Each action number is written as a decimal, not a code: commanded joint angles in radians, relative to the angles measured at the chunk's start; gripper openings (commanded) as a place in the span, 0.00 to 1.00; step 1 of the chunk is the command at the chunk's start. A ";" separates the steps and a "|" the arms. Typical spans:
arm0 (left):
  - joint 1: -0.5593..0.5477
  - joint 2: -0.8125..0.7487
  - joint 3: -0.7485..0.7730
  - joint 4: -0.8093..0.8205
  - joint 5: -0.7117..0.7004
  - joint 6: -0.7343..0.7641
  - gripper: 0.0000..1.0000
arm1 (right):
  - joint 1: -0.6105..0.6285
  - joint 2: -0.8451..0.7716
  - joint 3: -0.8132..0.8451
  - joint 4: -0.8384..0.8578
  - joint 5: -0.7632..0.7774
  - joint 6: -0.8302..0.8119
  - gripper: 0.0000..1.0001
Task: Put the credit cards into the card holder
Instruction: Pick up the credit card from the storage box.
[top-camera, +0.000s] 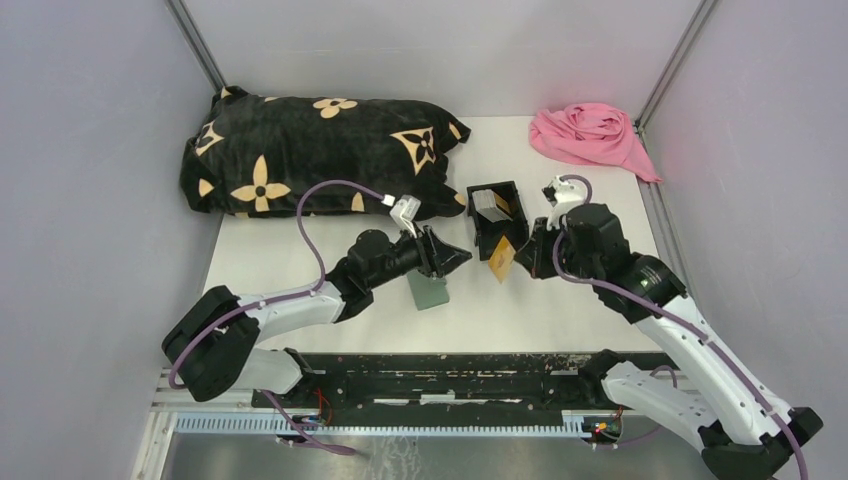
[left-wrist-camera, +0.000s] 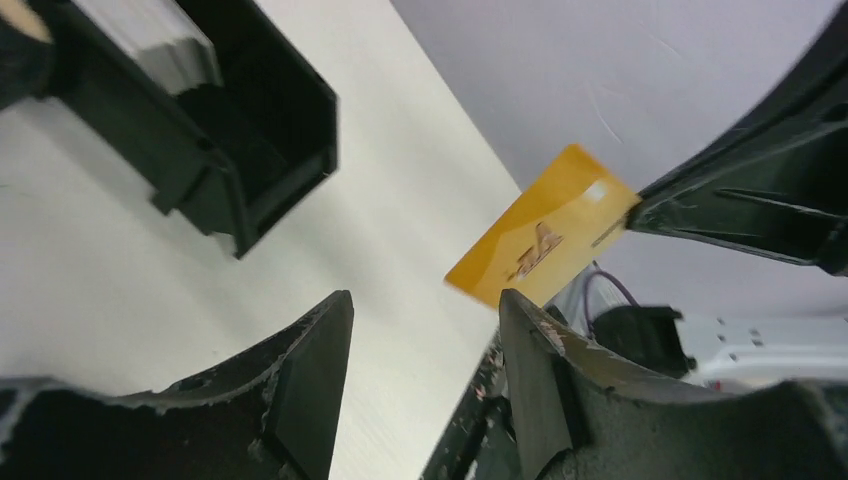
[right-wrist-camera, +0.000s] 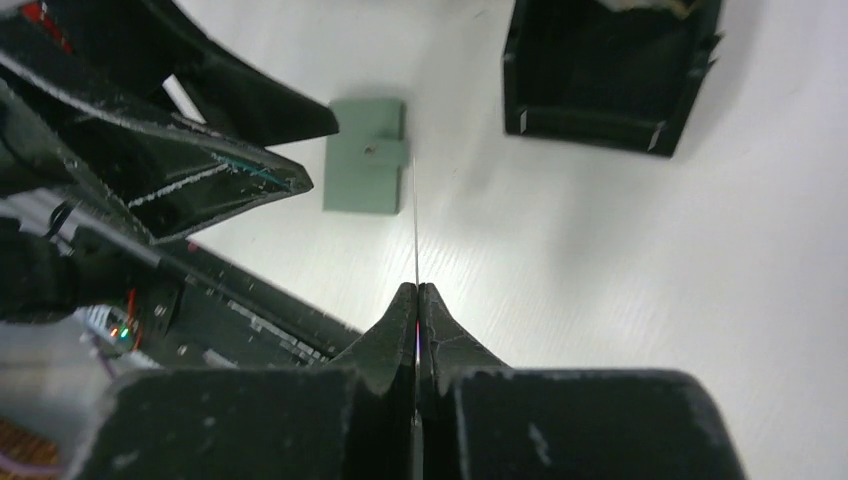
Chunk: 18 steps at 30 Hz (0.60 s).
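My right gripper (top-camera: 524, 254) is shut on a yellow credit card (top-camera: 502, 260) and holds it above the table, just in front of the black box. In the right wrist view the card (right-wrist-camera: 415, 225) shows edge-on as a thin line from my shut fingertips (right-wrist-camera: 417, 290). The sage-green card holder (top-camera: 428, 291) lies closed and flat on the table, also visible in the right wrist view (right-wrist-camera: 368, 170). My left gripper (top-camera: 455, 256) is open and empty, hovering above the holder's far side. In the left wrist view (left-wrist-camera: 425, 330) the yellow card (left-wrist-camera: 545, 240) hangs just beyond its open jaws.
A black open-topped box (top-camera: 497, 218) holding more cards (top-camera: 490, 205) stands behind the held card; it also shows in the left wrist view (left-wrist-camera: 240, 130) and the right wrist view (right-wrist-camera: 605, 75). A black flowered pillow (top-camera: 310, 150) lies at back left, a pink cloth (top-camera: 590, 135) at back right.
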 joint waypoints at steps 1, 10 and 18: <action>0.002 -0.030 -0.009 0.126 0.262 0.021 0.63 | 0.004 -0.071 -0.045 -0.002 -0.199 0.068 0.01; 0.001 -0.026 -0.022 0.195 0.437 -0.014 0.64 | 0.005 -0.132 -0.101 0.036 -0.356 0.151 0.01; 0.001 -0.015 -0.027 0.177 0.492 -0.007 0.63 | 0.005 -0.098 -0.114 0.103 -0.394 0.180 0.01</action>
